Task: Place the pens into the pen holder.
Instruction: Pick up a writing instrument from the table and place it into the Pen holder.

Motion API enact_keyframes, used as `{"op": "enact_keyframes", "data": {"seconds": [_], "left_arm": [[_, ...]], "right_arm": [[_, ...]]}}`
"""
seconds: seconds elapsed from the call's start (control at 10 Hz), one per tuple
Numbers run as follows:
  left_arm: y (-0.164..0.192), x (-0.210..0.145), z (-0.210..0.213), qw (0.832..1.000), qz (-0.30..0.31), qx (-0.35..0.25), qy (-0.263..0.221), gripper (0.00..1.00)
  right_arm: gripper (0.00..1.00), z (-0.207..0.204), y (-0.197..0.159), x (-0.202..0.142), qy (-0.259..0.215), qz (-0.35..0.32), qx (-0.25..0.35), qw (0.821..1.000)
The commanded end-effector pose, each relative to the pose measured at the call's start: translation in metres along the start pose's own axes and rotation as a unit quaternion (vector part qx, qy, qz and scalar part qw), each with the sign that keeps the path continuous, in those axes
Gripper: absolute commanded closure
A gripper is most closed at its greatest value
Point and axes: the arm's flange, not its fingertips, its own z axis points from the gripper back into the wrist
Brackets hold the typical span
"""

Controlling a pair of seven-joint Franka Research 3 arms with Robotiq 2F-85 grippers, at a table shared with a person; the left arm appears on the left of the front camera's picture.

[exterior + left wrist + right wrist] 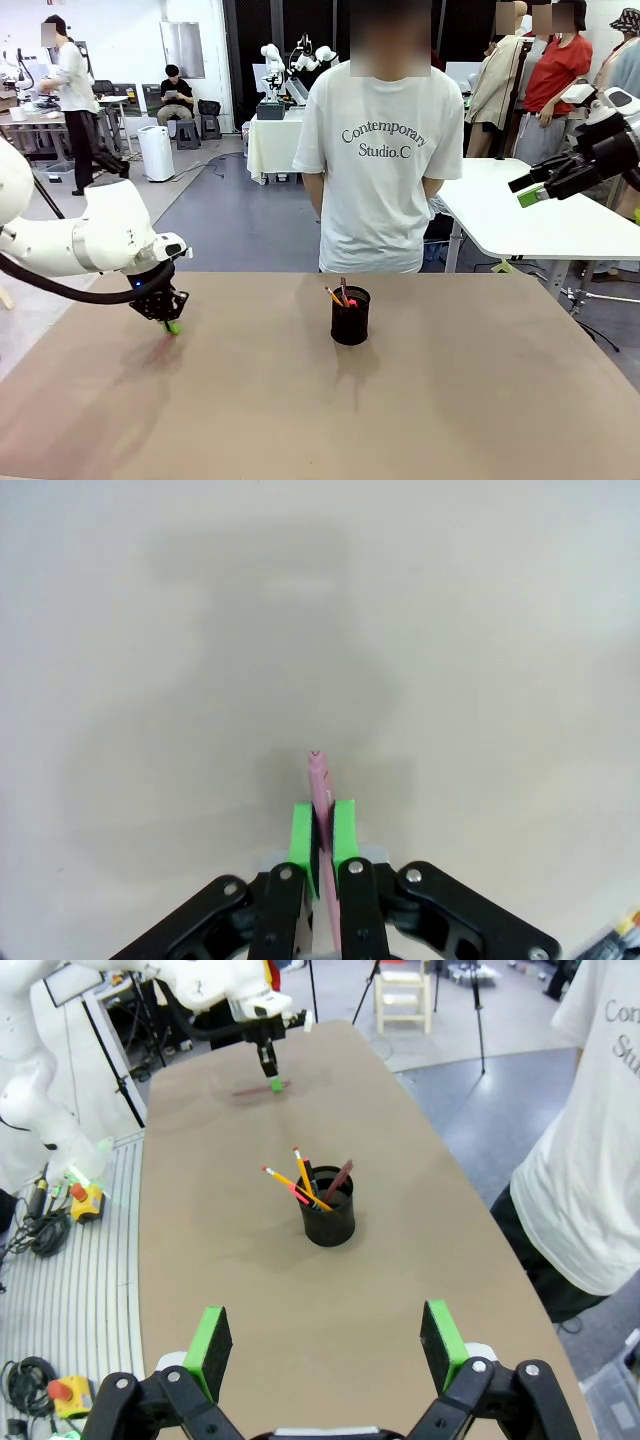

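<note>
You're in a robotics lab; white desks (520,215) with other robot arms stand behind the person (378,150); cables (35,1230) and emergency-stop buttons (60,1392) lie on the ribbed metal bench beside the worktop.

Beyond the worktop (480,420) a person (378,160) wears a white T-shirt printed "Contemporary Studio.C", while the smooth white arms trail a black cable and end in black pincers: left pincer (322,825), right pincer (325,1345), green-padded, with silver screws.
</note>
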Motion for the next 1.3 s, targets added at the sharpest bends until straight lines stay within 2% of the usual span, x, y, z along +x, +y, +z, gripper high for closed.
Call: {"op": "enact_keyframes", "data": {"seconds": [0.0, 0.2, 0.3, 0.4, 0.5, 0.6, 0.7, 0.9, 1.1, 1.2], "left_arm": [[0.014, -0.008, 0.029, 0.992, -0.033, -0.116, 0.022, 1.00], [0.007, -0.013, 0.052, 0.975, -0.078, -0.207, 0.001, 1.00], [0.004, -0.014, 0.061, 0.965, -0.098, -0.240, -0.028, 1.00], [0.001, -0.017, 0.071, 0.946, -0.135, -0.288, -0.059, 1.00], [-0.002, -0.019, 0.076, 0.930, -0.161, -0.309, -0.115, 1.00], [-0.005, -0.020, 0.078, 0.920, -0.174, -0.311, -0.162, 1.00], [-0.011, -0.021, 0.081, 0.904, -0.163, -0.310, -0.243, 1.00], [-0.016, -0.028, 0.093, 0.863, -0.205, -0.348, -0.303, 1.00], [-0.027, -0.034, 0.098, 0.826, -0.242, -0.346, -0.374, 1.00], [-0.031, -0.037, 0.101, 0.810, -0.272, -0.356, -0.378, 1.00]], "right_arm": [[0.00, 0.002, 0.001, 0.004, 0.005, 0.002, -0.001, 1.000], [0.00, 0.002, 0.001, 0.004, 0.005, 0.002, -0.001, 1.000], [0.00, 0.002, 0.001, 0.004, 0.005, 0.002, -0.001, 1.000], [0.00, 0.002, 0.001, 0.004, 0.005, 0.002, -0.001, 1.000], [0.00, 0.002, 0.001, 0.004, 0.005, 0.002, -0.001, 1.000], [0.00, 0.002, 0.001, 0.004, 0.005, 0.002, -0.001, 1.000], [0.00, 0.002, 0.001, 0.004, 0.005, 0.002, -0.001, 1.000], [0.00, 0.002, 0.001, 0.004, 0.005, 0.002, -0.001, 1.000], [0.00, 0.002, 0.001, 0.004, 0.005, 0.002, -0.001, 1.000], [0.00, 0.002, 0.001, 0.004, 0.005, 0.002, -0.001, 1.000]]}}
